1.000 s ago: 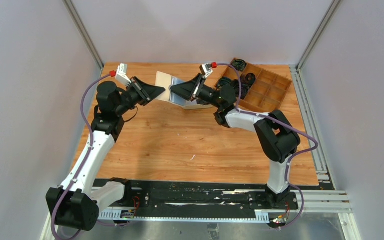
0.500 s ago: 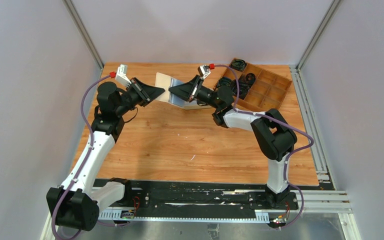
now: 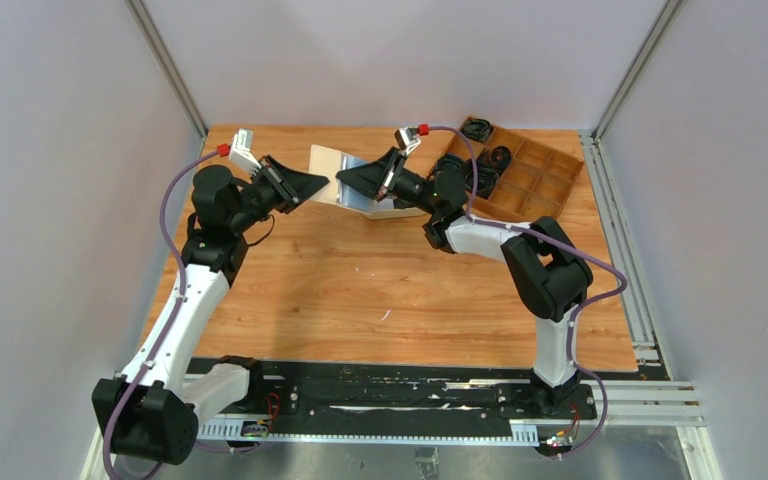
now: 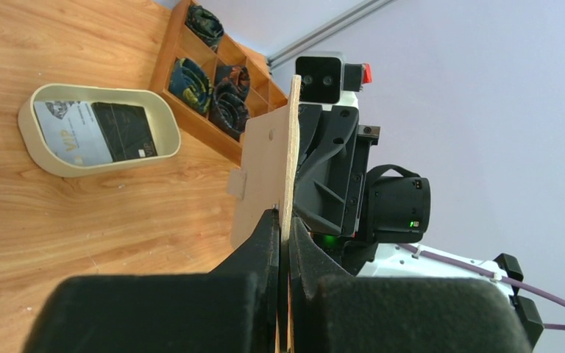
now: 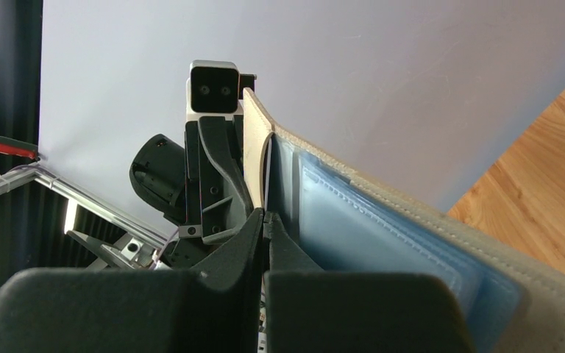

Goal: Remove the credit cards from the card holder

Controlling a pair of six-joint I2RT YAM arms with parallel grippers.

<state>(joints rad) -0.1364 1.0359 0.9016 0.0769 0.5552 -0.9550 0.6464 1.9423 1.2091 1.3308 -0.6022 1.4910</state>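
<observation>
Since the earlier frame my right arm has edged a little to the left, toward the card holder, and its gripper has gone from partly open to pinched shut. The left arm and the holder have hardly moved.

My left gripper (image 4: 283,220) is clamped on the tan outer flap of the card holder (image 4: 268,169), holding it on edge in the air over the far edge of the tabletop (image 3: 360,290), slightly left of the middle. The holder hangs open, with its pale blue sleeves facing my right side.

My right gripper (image 5: 265,217) meets it from the other side. Its fingers are closed where the tan cover joins the blue sleeves, so it seems to have the holder's inner leaf. I cannot tell whether a card edge is also caught between them.

Further right, near the far edge, the oval tray (image 4: 26,121) sits on the tabletop. It already holds two credit cards (image 4: 99,131), one pale and one black, lying flat side by side. Beyond it, in the far right corner, is the compartment box (image 4: 191,121) with its rolled-up patterned cloths.

I judge the task well along, with two cards out and put down. The sleeves my right wrist camera sees look bare. The pockets are only partly in view, though, so one card may still be inside. This pinch looks like either a pull on that card or a check of the pockets.
</observation>
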